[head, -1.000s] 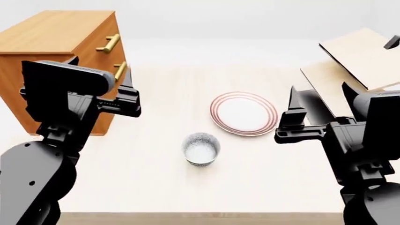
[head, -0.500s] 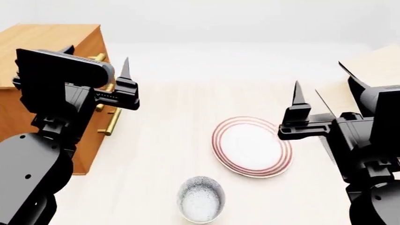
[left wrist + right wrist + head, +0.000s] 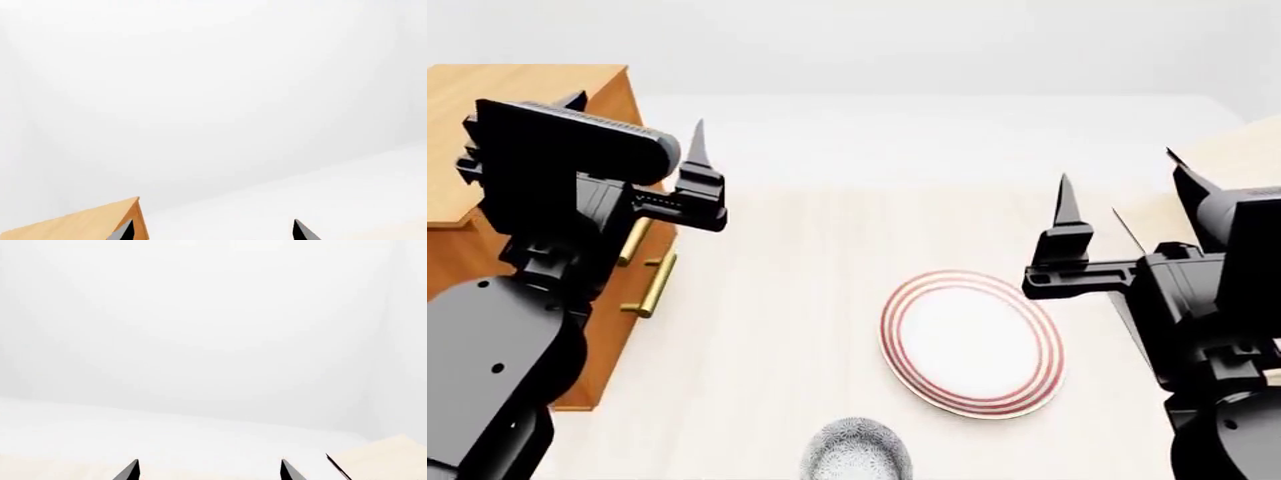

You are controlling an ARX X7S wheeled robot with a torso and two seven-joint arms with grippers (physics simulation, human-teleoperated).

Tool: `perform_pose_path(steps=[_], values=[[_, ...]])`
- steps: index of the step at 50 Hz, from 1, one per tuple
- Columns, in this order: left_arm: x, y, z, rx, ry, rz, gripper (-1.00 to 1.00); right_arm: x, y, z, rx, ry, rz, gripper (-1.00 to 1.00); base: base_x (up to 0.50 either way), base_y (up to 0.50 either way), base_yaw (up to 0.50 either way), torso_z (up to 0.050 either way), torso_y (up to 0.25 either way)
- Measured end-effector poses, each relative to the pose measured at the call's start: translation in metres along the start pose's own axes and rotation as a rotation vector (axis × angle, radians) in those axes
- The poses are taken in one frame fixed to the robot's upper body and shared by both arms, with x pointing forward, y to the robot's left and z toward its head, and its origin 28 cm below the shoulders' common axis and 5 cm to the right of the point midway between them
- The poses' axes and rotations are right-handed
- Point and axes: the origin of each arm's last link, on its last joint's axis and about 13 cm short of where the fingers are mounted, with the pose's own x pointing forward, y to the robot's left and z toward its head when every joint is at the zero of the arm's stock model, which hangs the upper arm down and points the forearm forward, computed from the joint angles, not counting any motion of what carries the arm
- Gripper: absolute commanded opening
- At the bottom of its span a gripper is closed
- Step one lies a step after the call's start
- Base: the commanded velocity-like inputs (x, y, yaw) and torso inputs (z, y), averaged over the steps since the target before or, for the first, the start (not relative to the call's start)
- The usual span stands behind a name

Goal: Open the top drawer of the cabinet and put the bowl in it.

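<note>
One boxy orange-brown wooden cabinet is showing two brass bar handles at the head view's left, while one flat white plate with red rings and one speckled white bowl are sitting on one pale wooden table; two black grippers are hovering.

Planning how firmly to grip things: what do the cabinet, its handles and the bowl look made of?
The cabinet: orange-brown wood, matte, faint grain. Its handles: brass-like metal, yellowish sheen. The bowl, cut off at the frame's edge: probably glazed ceramic, white with grey speckles.
</note>
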Motion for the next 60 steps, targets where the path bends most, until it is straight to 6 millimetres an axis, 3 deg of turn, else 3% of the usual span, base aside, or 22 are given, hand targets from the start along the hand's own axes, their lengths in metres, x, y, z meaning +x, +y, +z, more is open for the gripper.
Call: perform_pose_path(steps=[28, 48, 60], values=[[0.054, -0.002, 0.004, 0.469, 0.027, -0.002, 1.00, 0.000, 0.001, -0.009, 0.017, 0.012, -0.001, 1.00, 0.00, 0.00, 0.00, 0.000, 0.000], [0.092, -0.009, -0.017, 0.626, 0.180, -0.035, 1.00, 0.002, 0.001, -0.013, 0.031, 0.019, 0.004, 1.00, 0.00, 0.00, 0.00, 0.000, 0.000], [0.103, -0.012, -0.035, 0.707, 0.267, -0.040, 1.00, 0.002, 0.001, -0.017, 0.038, 0.024, 0.006, 1.00, 0.00, 0.00, 0.00, 0.000, 0.000]])
